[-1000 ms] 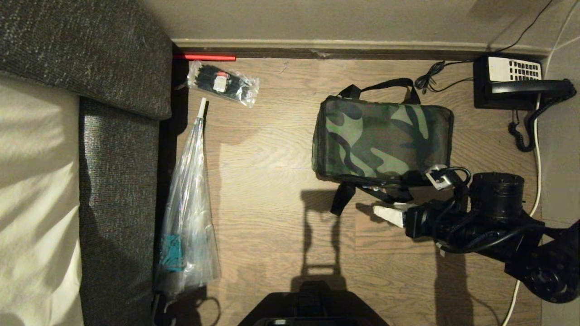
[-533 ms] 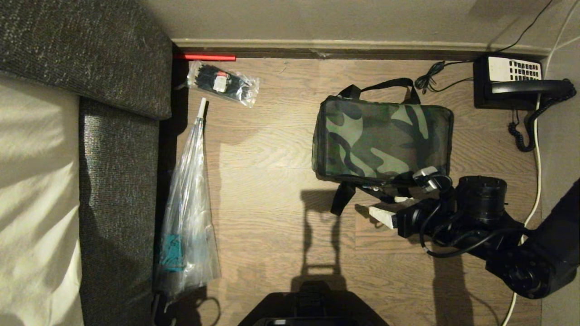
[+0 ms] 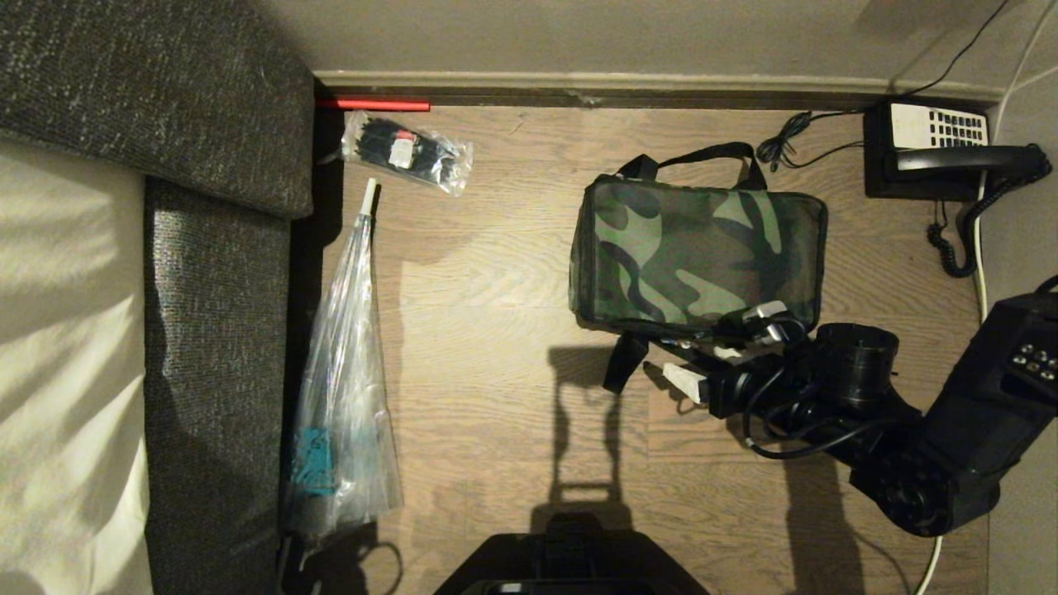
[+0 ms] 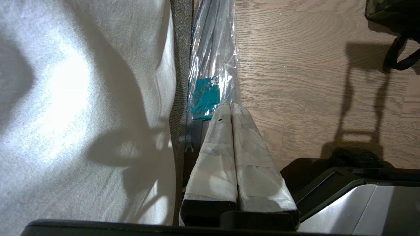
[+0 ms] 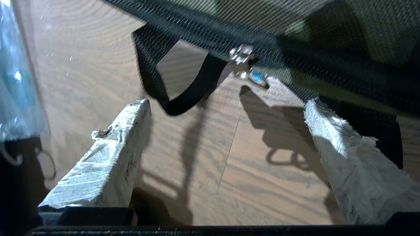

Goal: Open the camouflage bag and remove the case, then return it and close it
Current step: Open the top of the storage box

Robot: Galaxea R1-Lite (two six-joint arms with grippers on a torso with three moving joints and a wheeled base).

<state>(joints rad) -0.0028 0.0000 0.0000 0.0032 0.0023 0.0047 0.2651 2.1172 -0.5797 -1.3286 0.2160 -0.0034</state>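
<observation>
Camouflage bag (image 3: 698,252), a boxy soft holdall in green, black and tan with black trim and straps, is seen lying zipped shut on the pale wood-grain floor (image 3: 496,330), its long axis running across the head view from left to right. The right gripper (image 3: 704,365), with its white-wrapped fingers (image 5: 108,157) spread wide and nothing between them, is held low just off the bag's near long side, near the middle of that side. From the right wrist view the bag's edge is found just ahead of the fingertips, and the small metal zip pull with its light blue loop (image 5: 257,77) is seen a little beyond them, between the lines of the two fingers, beside a drooping black strap (image 5: 183,98). The coming move is judged to turn on closing that short gap along the bag's near edge so that the pull can be pinched. The right arm is by far the nearer; the left gripper (image 4: 229,108), its padded fingers pressed together on nothing, is parked well apart beside a clear plastic sleeve (image 4: 213,65) and a pale sheet-covered cushion (image 4: 82,98). The black rigid case is not visible; it is presumably inside the shut bag. The pull's exact outline is blurred, and contact with the bag cannot be determined.
</observation>
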